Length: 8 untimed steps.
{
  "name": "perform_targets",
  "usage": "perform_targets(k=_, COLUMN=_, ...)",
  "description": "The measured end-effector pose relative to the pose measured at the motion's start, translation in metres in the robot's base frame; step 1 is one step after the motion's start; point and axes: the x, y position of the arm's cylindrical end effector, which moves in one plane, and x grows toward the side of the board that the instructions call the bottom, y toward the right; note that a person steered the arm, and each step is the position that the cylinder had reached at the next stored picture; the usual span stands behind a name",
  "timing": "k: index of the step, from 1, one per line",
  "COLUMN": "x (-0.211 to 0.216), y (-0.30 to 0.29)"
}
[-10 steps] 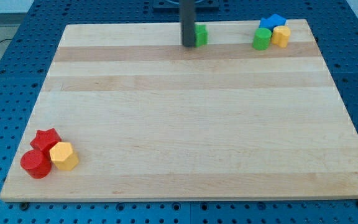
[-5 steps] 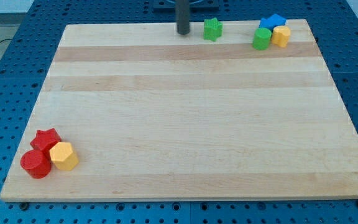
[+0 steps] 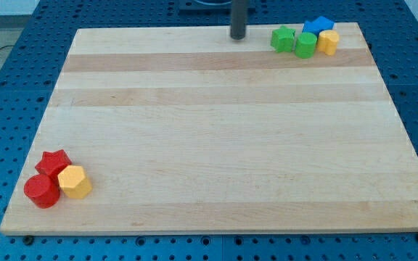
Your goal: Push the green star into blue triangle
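The green star point(image 3: 283, 38) lies near the top edge of the wooden board point(image 3: 216, 130), touching or nearly touching a green cylinder point(image 3: 305, 45) on its right. The blue triangle point(image 3: 318, 26) sits just beyond, at the top right, with a yellow block point(image 3: 328, 41) beside it. My tip point(image 3: 238, 37) stands on the board to the left of the green star, a clear gap away from it.
A red star point(image 3: 54, 162), a red cylinder point(image 3: 42, 191) and a yellow hexagonal block point(image 3: 75, 182) cluster at the board's bottom left corner. The board rests on a blue perforated table point(image 3: 6, 87).
The green star has slid right along the top edge, up to the green cylinder. My tip has moved right behind it and now stands apart from it.
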Motion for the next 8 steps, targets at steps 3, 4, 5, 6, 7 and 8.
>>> perform_targets(k=3, x=0.035, y=0.025)
perform_targets(k=4, x=0.033, y=0.044)
perform_targets(k=5, x=0.030, y=0.063)
perform_targets(k=6, x=0.028, y=0.081)
perform_targets(k=7, x=0.027, y=0.100)
perform_targets(k=8, x=0.027, y=0.115)
